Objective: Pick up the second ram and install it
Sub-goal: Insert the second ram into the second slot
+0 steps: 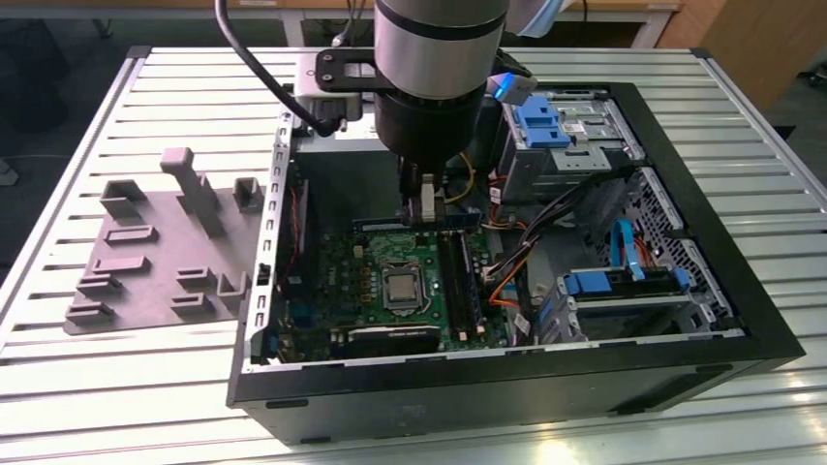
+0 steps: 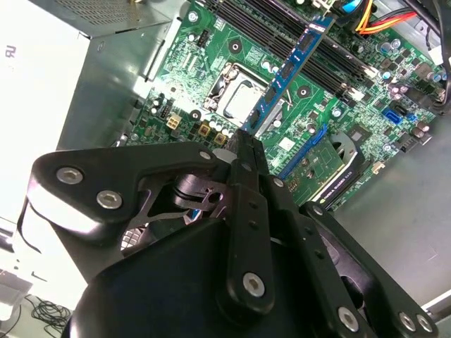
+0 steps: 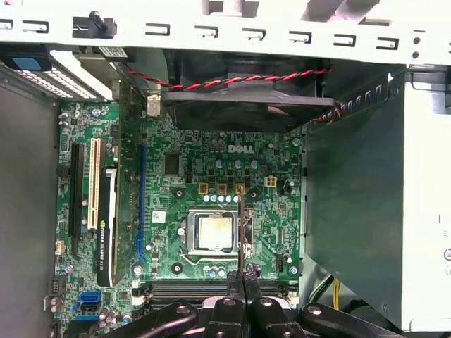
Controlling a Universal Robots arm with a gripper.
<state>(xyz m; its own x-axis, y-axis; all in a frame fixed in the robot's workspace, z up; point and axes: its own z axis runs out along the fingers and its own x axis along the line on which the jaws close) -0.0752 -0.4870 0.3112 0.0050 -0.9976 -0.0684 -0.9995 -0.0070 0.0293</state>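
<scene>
Inside the open computer case, my gripper (image 1: 424,209) hangs above the green board (image 1: 375,266), shut on the second ram (image 1: 433,221). That ram is a long thin stick with a row of small black chips. In the second wrist view it (image 2: 285,74) reaches out from my gripper (image 2: 244,141) over the processor socket, towards the long black slots (image 2: 317,53). The first wrist view shows the ram (image 3: 241,232) edge-on, rising from between my fingertips (image 3: 235,276), with the slots (image 3: 176,287) just beside them.
A grey plastic tray (image 1: 149,257) with raised blocks lies at the exterior view's left. The case wall (image 1: 517,378) surrounds the board. Drive cages with blue tabs (image 1: 556,126), orange cables (image 1: 517,271), a grey power-supply box (image 3: 352,211) and a fan (image 3: 246,88) crowd the board's edges.
</scene>
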